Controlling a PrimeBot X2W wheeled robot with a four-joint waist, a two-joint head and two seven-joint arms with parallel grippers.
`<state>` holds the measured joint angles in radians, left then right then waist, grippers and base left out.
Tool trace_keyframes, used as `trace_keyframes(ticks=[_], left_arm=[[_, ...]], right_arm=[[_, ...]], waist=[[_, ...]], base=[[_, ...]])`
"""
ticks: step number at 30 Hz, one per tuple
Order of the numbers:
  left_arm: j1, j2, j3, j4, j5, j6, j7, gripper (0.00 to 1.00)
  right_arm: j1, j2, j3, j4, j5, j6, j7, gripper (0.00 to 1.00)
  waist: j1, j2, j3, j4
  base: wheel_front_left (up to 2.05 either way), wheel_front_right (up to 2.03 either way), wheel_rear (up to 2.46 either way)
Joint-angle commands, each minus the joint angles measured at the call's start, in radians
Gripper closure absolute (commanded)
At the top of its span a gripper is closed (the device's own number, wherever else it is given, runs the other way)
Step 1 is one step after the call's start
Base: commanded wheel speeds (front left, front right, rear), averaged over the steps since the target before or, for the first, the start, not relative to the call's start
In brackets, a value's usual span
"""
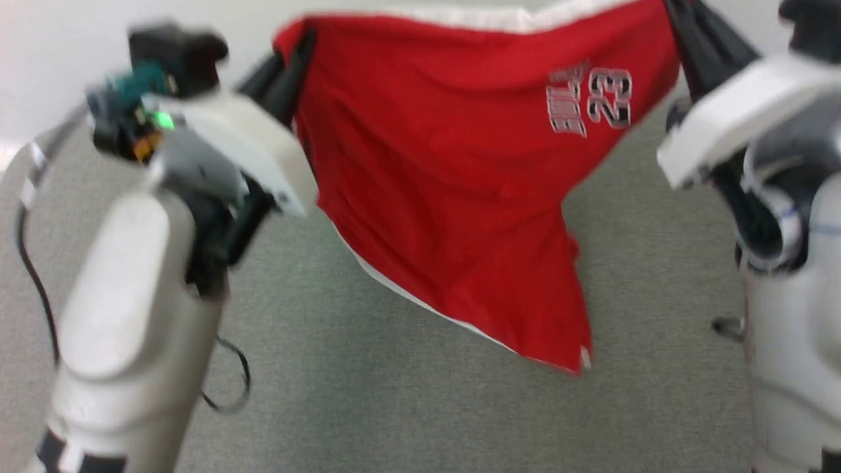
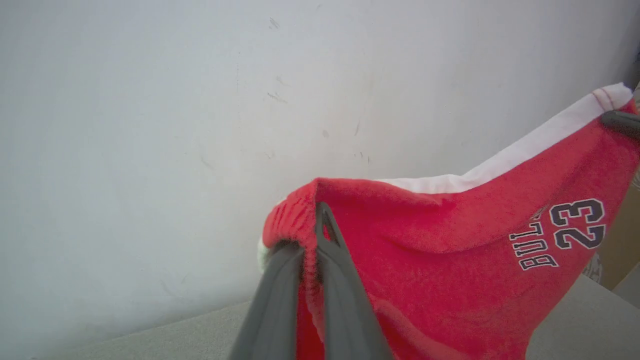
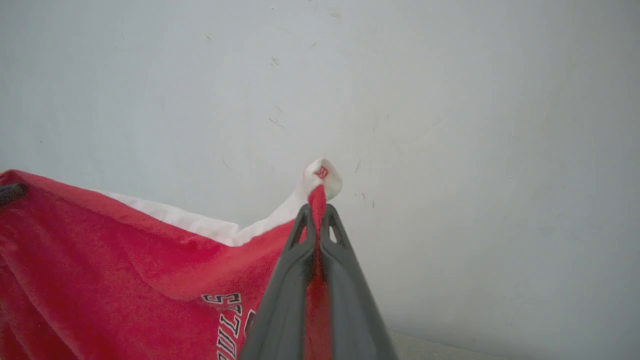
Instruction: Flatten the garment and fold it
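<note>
The garment [image 1: 447,197] hangs between left hand [image 2: 310,230] and right hand [image 3: 316,214], both clenched on corners (band [image 1: 473,16] uppermost).

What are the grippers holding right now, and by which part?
Both hold the shorts off the floor by the top edge: the left gripper pinches one upper corner, the right gripper the other.

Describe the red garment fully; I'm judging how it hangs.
The garment is bright red, soft-looking jersey with a white edge band along the top and white-outlined lettering with "23" near the robot's right corner. It hangs wrinkled, stretched between its top corners, which the left gripper and right gripper pinch shut, its lower point drooping over the grey surface.
</note>
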<state>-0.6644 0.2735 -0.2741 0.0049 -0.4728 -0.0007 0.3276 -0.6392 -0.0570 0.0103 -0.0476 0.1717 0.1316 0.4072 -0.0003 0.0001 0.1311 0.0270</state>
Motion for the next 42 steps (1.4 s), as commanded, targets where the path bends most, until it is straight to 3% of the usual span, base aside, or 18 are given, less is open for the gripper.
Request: trace_keyframes(ticks=[1, 8, 17, 28, 34, 42], left_arm=[[-0.068, 0.012, 0.004, 0.029, 0.011, -0.010, 0.018, 1.00], [-0.311, 0.045, 0.037, 0.151, 0.032, -0.015, 0.041, 1.00], [-0.585, 0.075, 0.078, 0.254, 0.071, -0.003, -0.006, 1.00], [-0.879, 0.053, 0.089, 0.405, 0.115, -0.035, -0.281, 1.00], [-0.942, 0.020, 0.091, 0.479, 0.112, -0.043, -0.408, 1.00], [-0.981, 0.012, 0.122, 0.530, 0.083, -0.052, -0.523, 1.00]], right_arm=[[-0.064, -0.003, 0.008, 0.016, 0.012, -0.001, 0.020, 1.00], [-0.313, -0.013, 0.022, 0.118, -0.024, -0.001, 0.032, 1.00], [-0.618, -0.006, 0.006, 0.297, -0.112, -0.001, -0.001, 1.00], [-0.969, -0.052, 0.029, 0.549, -0.282, -0.001, -0.151, 1.00], [-1.053, -0.069, -0.003, 0.642, -0.336, -0.001, -0.236, 1.00], [-1.115, -0.085, 0.037, 0.726, -0.409, -0.001, -0.342, 1.00]], waist=[[0.0003, -0.0001, -0.007, -0.018], [0.0003, -0.0001, 0.070, -0.040], [0.0003, -0.0001, 0.262, -0.076], [0.0003, -0.0001, 0.520, -0.073], [0.0003, -0.0001, 0.591, -0.060], [0.0003, -0.0001, 0.658, -0.051]], base=[[0.00, 0.00, 0.00], [0.00, 0.00, 0.00], [0.00, 0.00, 0.00], [0.00, 0.00, 0.00], [0.00, 0.00, 0.00], [0.00, 0.00, 0.00]])
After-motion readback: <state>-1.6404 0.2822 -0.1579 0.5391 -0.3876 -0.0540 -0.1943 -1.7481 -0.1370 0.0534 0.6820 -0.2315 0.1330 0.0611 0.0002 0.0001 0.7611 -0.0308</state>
